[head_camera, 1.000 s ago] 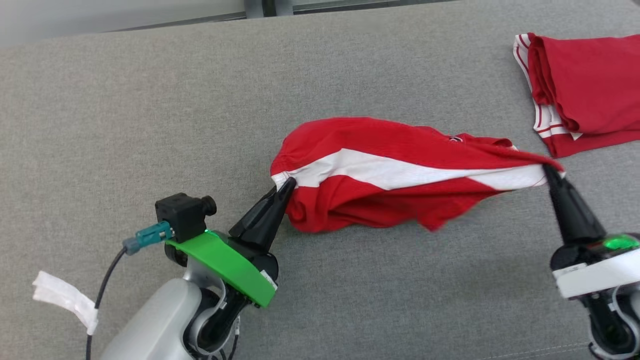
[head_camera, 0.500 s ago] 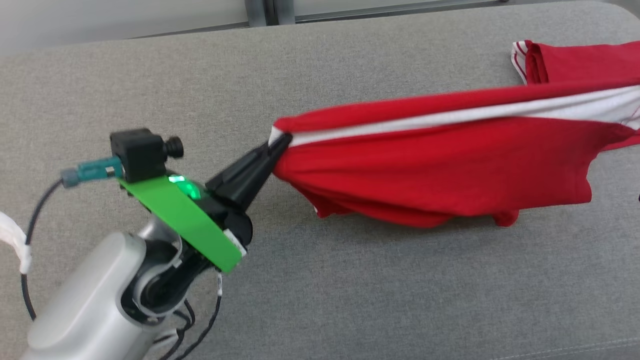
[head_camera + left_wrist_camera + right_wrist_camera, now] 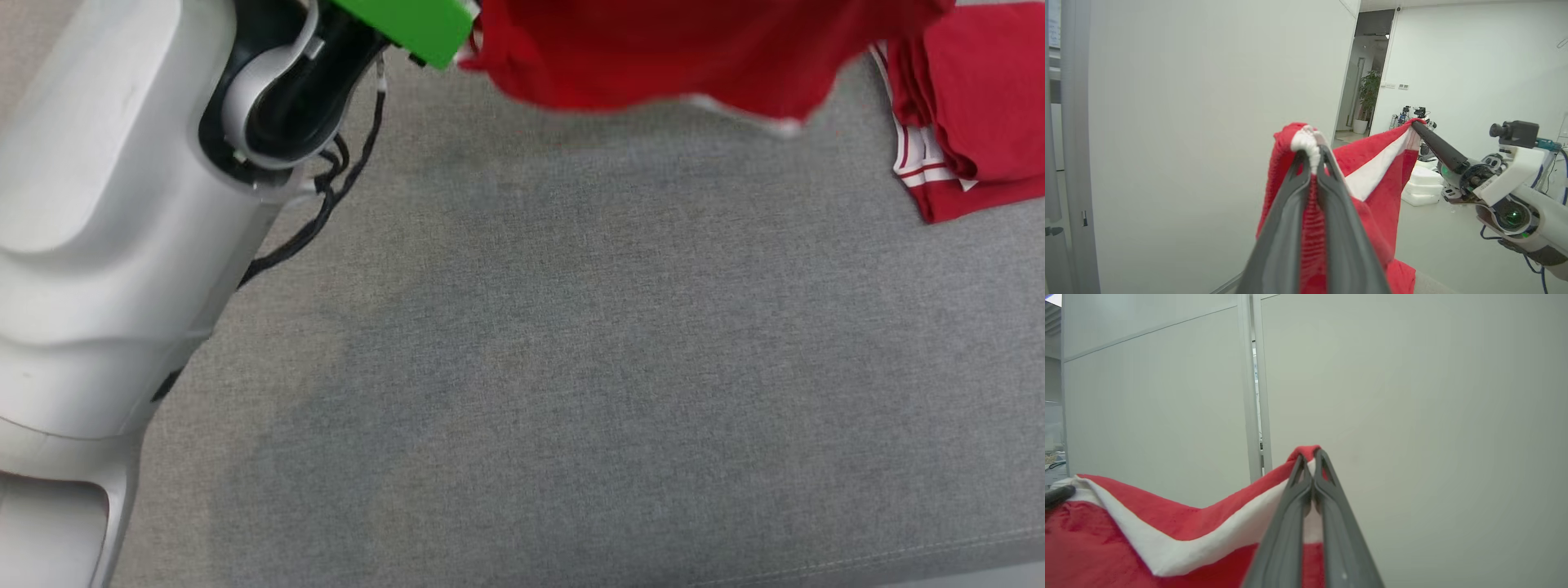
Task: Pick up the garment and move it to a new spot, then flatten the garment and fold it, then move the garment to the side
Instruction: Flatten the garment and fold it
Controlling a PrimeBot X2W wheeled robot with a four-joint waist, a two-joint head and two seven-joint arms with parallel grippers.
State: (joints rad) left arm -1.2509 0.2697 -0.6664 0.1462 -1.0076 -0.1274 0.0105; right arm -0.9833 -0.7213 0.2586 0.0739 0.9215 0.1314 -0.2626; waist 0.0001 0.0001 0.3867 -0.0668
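Note:
The garment (image 3: 678, 57) is red with a white stripe and hangs in the air above the grey cushion, its lower edge crossing the top of the head view. My left gripper (image 3: 1310, 153) is shut on one bunched end of the garment (image 3: 1372, 179). My right gripper (image 3: 1310, 455) is shut on the other end of the garment (image 3: 1147, 535). In the left wrist view the right gripper (image 3: 1419, 124) shows at the far end, with the cloth stretched and sagging between both. My left arm's pale forearm (image 3: 98, 212) fills the left of the head view.
A second, folded red garment (image 3: 971, 114) with white trim lies at the cushion's right edge. The grey cushion (image 3: 571, 367) stretches wide below the hanging cloth. Pale walls and a doorway stand beyond in the wrist views.
Both grippers have lifted the garment off the cushion and high up. The head view has also shifted, so the grippers' fingers have left it at the top.

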